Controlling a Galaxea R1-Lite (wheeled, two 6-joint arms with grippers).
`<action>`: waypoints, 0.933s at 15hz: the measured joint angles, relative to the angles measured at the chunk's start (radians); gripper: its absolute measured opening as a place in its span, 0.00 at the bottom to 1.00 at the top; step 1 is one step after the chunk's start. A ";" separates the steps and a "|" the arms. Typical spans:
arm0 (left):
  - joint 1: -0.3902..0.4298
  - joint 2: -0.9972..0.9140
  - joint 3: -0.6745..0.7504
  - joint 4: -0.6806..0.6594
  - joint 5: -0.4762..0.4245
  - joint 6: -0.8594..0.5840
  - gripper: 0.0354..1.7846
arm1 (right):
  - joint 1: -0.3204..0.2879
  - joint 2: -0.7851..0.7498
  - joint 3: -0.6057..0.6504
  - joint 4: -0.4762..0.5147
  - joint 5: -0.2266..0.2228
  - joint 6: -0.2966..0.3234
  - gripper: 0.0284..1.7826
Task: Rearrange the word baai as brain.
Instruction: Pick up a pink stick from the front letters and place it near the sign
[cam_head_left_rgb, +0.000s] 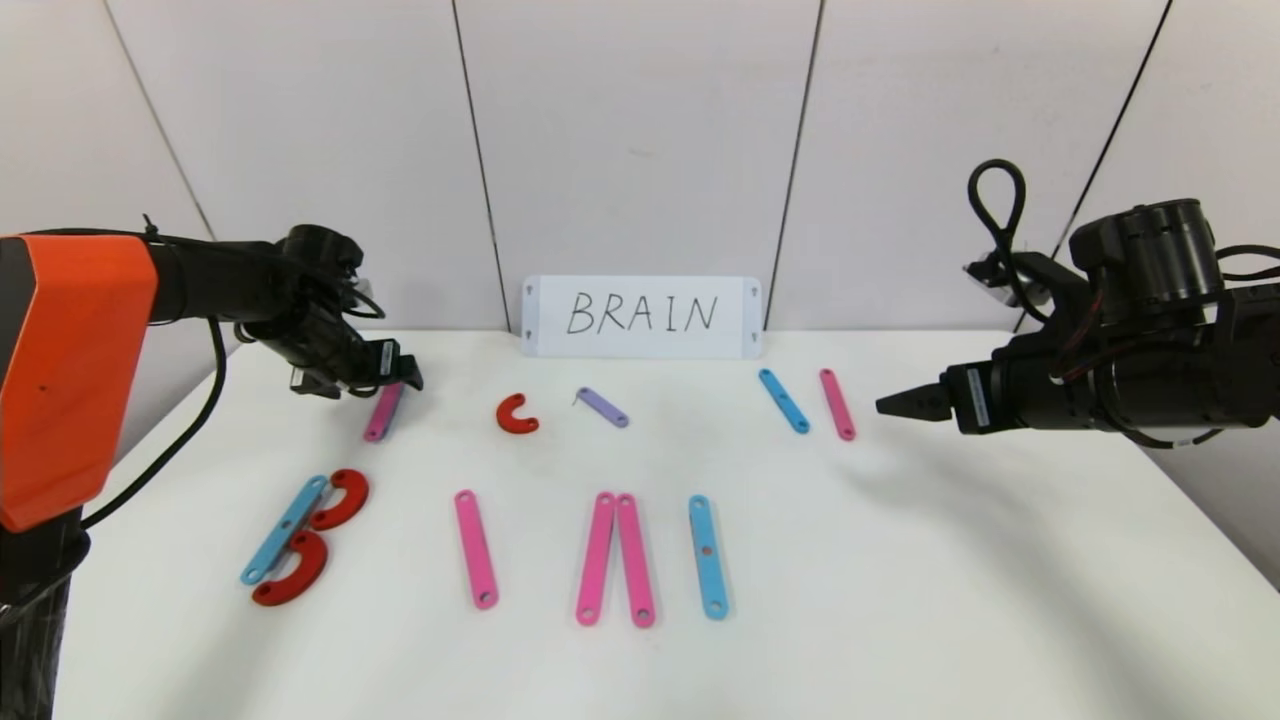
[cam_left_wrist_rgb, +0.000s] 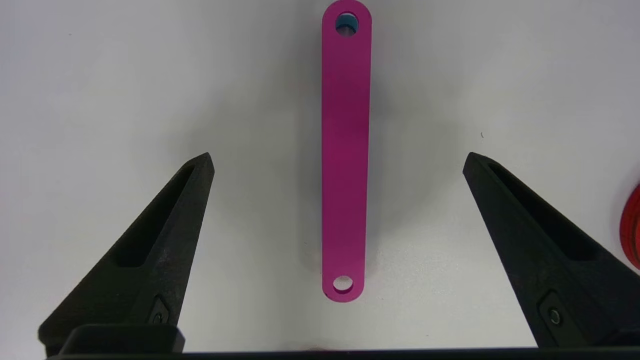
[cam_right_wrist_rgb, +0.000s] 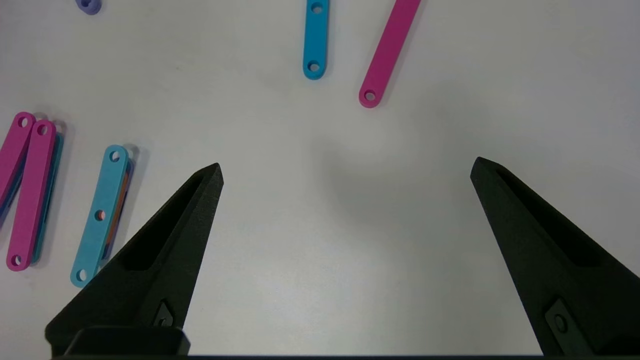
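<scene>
- My left fingers (cam_left_wrist_rgb: 338, 160) stand wide open, one on each side of a pink strip (cam_left_wrist_rgb: 345, 155) that lies flat on the white surface (cam_left_wrist_rgb: 100, 75); they do not touch it.
- This strip lies at the far left of the surface, behind the letter B (cam_head_left_rgb: 303, 538), which is made of a blue strip and two red curves.
- My right fingers (cam_right_wrist_rgb: 347, 167) are also wide open and hold nothing, above a bare part of the surface at the right.
- In the front row, after the B, lie one pink strip (cam_head_left_rgb: 476, 549), two pink strips (cam_head_left_rgb: 615, 558) meeting at the top, and a blue strip (cam_head_left_rgb: 707, 556).
- Farther back lie a red curve (cam_head_left_rgb: 516, 414), a lilac strip (cam_head_left_rgb: 602, 407), a blue strip (cam_head_left_rgb: 783, 400) and a pink strip (cam_head_left_rgb: 837, 403).
- A white card (cam_head_left_rgb: 641, 316) with BRAIN stands at the wall.
</scene>
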 joint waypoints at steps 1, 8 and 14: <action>-0.004 -0.014 0.009 0.010 0.001 -0.017 0.98 | 0.000 0.000 0.000 0.000 0.000 0.001 0.97; -0.105 -0.220 0.239 0.012 0.079 -0.167 0.98 | -0.001 0.000 0.000 0.000 -0.002 0.006 0.97; -0.279 -0.414 0.521 -0.019 0.154 -0.331 0.98 | -0.001 0.001 0.000 0.000 -0.002 0.007 0.97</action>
